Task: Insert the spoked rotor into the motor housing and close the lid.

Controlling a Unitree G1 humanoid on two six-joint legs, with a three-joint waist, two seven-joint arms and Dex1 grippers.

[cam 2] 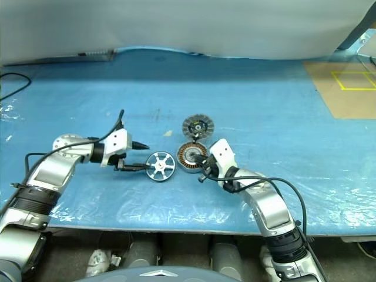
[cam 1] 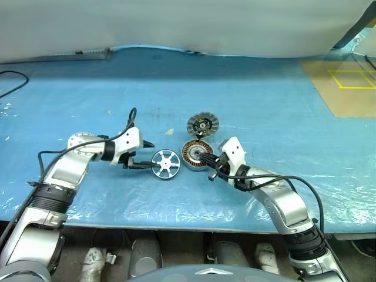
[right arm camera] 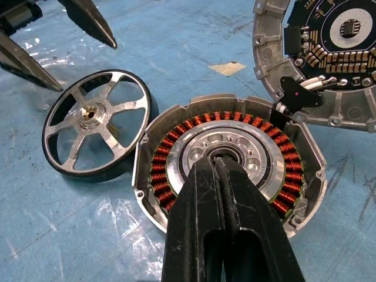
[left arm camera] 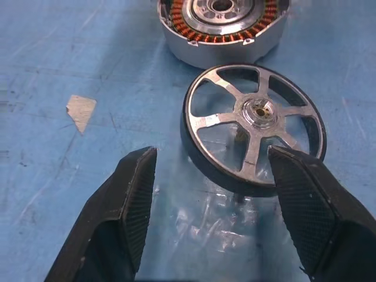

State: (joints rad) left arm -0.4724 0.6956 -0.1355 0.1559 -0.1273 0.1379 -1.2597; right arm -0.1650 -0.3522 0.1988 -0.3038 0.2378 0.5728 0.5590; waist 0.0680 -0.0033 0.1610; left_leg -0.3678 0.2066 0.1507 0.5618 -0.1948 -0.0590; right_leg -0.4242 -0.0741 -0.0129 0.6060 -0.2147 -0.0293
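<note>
From my station I see the spoked rotor (left arm camera: 252,135) lying tilted on the blue sheet (cam 1: 264,106): a dark outer band, a shiny silver rim and spokes running to a small brass-centred hub. It lies just beside the motor housing (right arm camera: 229,167), a silver drum with copper windings ringed around a pale inner plate (the two look to be nearly touching in the right wrist view). The lid (right arm camera: 320,59) lies just beyond the housing, its inner face up, showing a dark circuit board, and short wires link it to the housing.

My left gripper (cam 1: 143,154) stands with its jaws wide apart and holds nothing; one finger (left arm camera: 305,205) overlaps the rotor's rim in the left wrist view, though I cannot tell whether it touches. My right gripper (right arm camera: 220,170) has its jaws pressed together, tips at the housing's centre bore.

The head views give the layout of arms and parts; the wrist views best reveal the windings, the board and the wires. A scrap of tape (left arm camera: 80,110) lies near the rotor.
</note>
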